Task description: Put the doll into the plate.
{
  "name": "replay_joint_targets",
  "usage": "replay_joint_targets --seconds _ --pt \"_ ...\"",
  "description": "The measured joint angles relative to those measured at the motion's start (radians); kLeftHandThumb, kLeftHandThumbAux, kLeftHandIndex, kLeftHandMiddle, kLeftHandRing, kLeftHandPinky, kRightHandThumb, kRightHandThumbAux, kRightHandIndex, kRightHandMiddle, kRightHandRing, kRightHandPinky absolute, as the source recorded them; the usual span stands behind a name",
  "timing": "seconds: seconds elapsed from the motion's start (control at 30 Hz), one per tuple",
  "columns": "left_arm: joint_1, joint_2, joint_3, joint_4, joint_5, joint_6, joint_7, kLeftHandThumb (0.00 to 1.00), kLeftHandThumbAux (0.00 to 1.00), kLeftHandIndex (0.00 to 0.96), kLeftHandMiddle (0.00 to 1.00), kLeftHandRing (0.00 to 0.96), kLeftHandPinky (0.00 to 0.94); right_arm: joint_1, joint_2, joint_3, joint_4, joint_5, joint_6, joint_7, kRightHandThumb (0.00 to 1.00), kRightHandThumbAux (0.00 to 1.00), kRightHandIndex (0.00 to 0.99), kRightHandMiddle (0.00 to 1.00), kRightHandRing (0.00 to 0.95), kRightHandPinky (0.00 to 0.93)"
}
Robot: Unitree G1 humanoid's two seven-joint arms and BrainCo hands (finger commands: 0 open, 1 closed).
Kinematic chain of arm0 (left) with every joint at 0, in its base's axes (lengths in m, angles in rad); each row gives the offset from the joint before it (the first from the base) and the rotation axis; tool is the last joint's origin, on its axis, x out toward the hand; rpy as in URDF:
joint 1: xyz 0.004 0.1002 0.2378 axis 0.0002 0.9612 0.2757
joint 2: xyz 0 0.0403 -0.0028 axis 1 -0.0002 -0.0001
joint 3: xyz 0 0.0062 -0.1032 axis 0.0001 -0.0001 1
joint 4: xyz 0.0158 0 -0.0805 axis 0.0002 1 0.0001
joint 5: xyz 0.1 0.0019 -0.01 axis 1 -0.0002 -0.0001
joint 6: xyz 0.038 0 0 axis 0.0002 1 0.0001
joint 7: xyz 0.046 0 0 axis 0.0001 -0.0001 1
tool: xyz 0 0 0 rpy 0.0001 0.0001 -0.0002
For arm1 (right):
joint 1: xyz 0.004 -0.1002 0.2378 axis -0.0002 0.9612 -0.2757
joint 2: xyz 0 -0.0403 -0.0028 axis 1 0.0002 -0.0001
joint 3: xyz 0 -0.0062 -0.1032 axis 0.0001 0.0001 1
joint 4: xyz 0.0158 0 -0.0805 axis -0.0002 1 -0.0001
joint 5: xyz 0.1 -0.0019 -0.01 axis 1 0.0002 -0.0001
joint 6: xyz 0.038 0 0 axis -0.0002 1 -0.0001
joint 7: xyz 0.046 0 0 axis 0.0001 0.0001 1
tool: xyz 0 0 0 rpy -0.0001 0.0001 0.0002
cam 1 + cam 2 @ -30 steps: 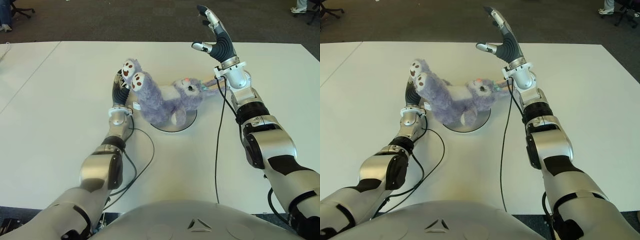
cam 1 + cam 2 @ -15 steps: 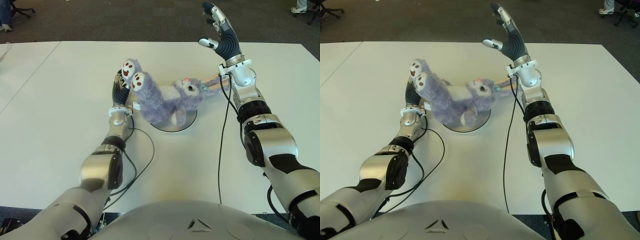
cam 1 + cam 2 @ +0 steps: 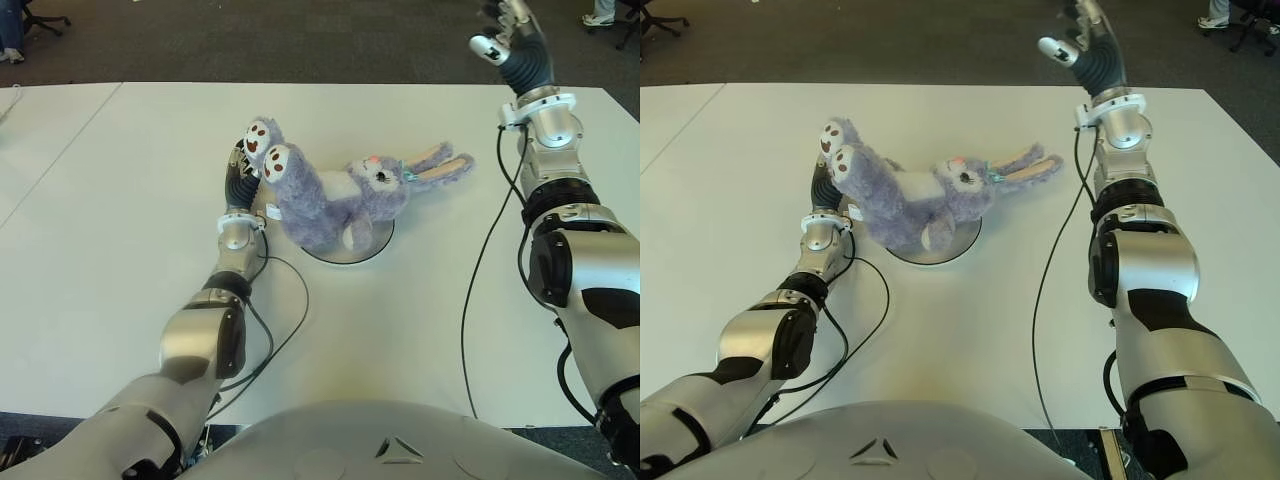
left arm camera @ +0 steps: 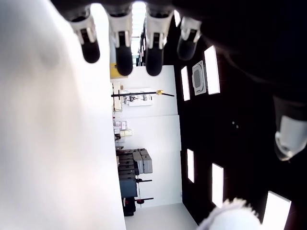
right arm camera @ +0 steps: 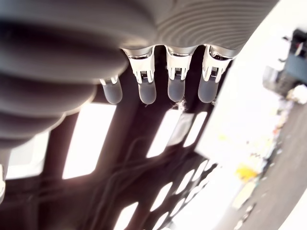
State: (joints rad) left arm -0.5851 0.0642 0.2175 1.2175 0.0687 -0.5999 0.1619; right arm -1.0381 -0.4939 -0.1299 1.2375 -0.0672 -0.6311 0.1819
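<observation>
Doll (image 3: 340,195) lies across plate (image 3: 375,245); left hand (image 3: 240,180) seemingly touching it.

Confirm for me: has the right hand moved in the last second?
Yes. The right hand has swung out to the robot's right and farther away, off the doll's ears toward the table's far right corner, fingers spread and empty.

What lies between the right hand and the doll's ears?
Only bare white table shows between the raised right hand and the ears of the doll, in both eye views.
</observation>
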Motion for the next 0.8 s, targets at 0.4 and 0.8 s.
replay_joint_targets --seconds 0.4,0.8 --pt "-0.001 0.001 0.003 0.000 -0.002 0.000 -0.006 0.000 0.505 0.084 0.136 0.120 0.106 0.012 -0.040 -0.103 0.074 0.042 0.164 -0.034 0.000 0.496 0.000 0.000 0.000 0.000" --pt "-0.001 0.001 0.004 0.000 -0.005 0.000 -0.014 0.000 0.473 0.074 0.130 0.115 0.101 0.060 -0.040 -0.203 0.090 0.104 0.236 -0.062 0.000 0.601 0.000 0.000 0.000 0.000"
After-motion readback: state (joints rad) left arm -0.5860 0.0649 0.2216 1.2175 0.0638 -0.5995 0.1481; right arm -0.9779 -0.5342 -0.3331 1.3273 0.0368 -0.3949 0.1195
